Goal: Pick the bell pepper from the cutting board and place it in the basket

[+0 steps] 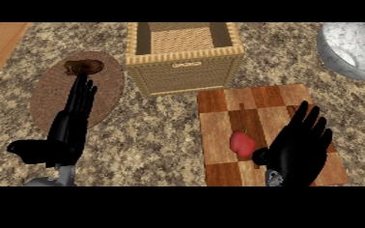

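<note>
Right hand sits lowest in my frame, at the lower right, fingers straight and spread, palm over the cutting board, holding nothing. Just beside its thumb, to the left, I see the red bell pepper lying on the board's lower half; whether the thumb is touching it, I cannot tell. Over at the lower left, my left hand is open too, fingers stretched straight up the frame, thumb out to the left, nothing in it. Its fingertips lie over a round brown mat on the speckled desk. A small dark brown object sits on the mat's upper part, right at the fingertips. Top centre, I have the woven basket, standing just above the board's upper left corner; its inside shows only the woven bottom. A grey bowl-like rim shows at the upper right edge.
</note>
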Controlling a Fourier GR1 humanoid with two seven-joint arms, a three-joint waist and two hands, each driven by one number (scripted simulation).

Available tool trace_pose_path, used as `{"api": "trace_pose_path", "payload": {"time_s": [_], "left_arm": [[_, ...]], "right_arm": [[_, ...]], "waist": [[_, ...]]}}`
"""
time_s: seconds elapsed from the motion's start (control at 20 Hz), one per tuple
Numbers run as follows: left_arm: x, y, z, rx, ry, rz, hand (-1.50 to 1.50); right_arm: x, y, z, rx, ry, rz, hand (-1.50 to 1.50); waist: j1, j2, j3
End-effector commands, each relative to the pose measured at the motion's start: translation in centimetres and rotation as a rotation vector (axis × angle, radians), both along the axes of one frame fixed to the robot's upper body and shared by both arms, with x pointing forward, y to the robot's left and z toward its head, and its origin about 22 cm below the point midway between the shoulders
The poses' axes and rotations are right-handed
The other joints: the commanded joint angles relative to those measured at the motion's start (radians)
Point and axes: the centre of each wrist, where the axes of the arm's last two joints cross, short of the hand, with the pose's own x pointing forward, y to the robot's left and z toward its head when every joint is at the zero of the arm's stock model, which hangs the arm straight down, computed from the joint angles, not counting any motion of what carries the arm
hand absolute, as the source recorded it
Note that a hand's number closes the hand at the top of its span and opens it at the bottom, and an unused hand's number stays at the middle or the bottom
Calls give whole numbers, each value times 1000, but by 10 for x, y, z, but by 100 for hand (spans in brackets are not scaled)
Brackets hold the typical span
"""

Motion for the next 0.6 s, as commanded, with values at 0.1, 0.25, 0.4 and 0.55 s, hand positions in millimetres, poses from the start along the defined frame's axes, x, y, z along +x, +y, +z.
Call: {"api": "trace_pose_path", "payload": {"time_s": [0.1,0.25,0.4,0.55], "left_arm": [[4,0,-2,-20,-3,8,0],[3,1,14,0,-13,14,0],[1,11,2,1,5,0,0],[0,6,-2,5,-14,8,0]], "right_arm": [[-1,3,-6,46,65,-219,-150],[-5,-3,-12,69,76,-243,-150],[2,-1,-5,75,77,-229,-150],[8,-1,-7,95,56,-229,-150]], "waist": [[-4,1,0],[-1,-2,1],[0,0,0],[1,1,0]]}}
